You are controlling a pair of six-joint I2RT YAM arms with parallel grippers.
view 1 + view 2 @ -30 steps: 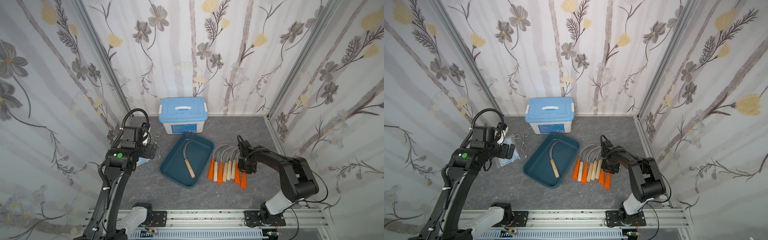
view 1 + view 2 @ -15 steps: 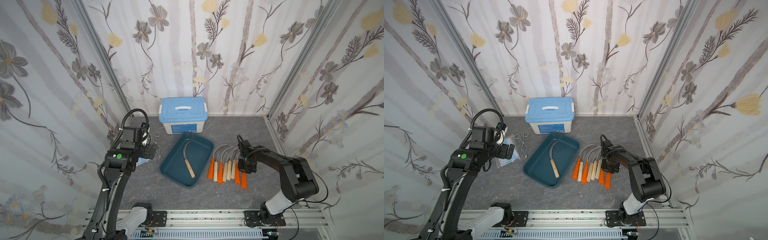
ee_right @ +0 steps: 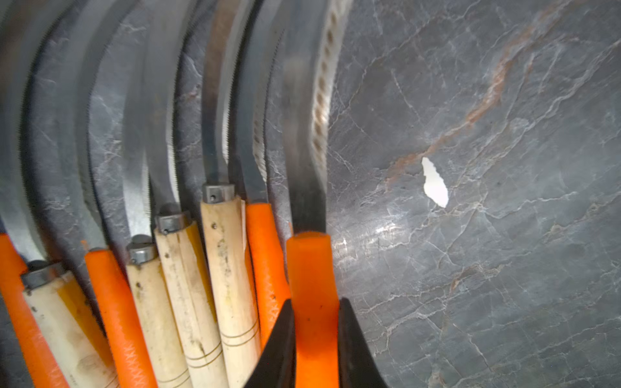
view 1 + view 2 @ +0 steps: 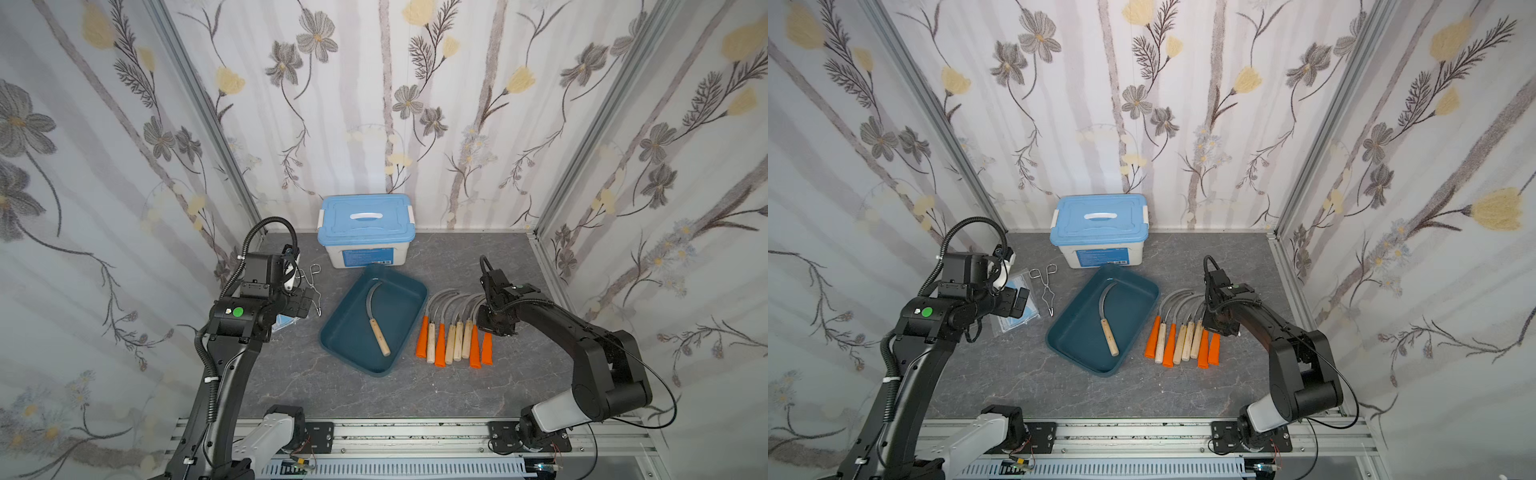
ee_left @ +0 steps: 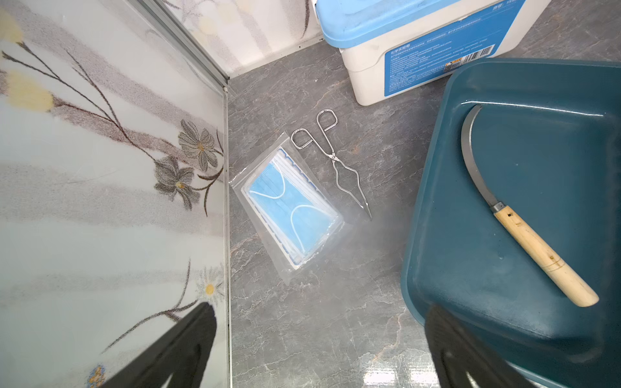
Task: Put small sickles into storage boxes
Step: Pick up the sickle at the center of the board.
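Observation:
The storage box, a teal tray (image 4: 353, 332) (image 4: 1084, 328), holds one wooden-handled small sickle (image 4: 379, 336) (image 5: 537, 248). Several more small sickles (image 4: 451, 336) (image 4: 1183, 336) lie in a row to its right, with orange and wooden handles side by side. My right gripper (image 4: 490, 328) (image 3: 316, 322) is low over the row's right end. It is shut on the rightmost orange handle (image 3: 311, 268), which is lifted just off the table. My left gripper (image 4: 305, 305) (image 5: 319, 336) hovers open and empty left of the tray.
A white box with a blue lid (image 4: 365, 230) stands against the back wall, just behind the tray. Wire tongs (image 5: 336, 164) and a bagged pack of blue masks (image 5: 292, 205) lie by the left wall. Papered walls close in three sides.
The right gripper's jaws have drawn fully shut on the orange handle. Only the right arm has visibly shifted.

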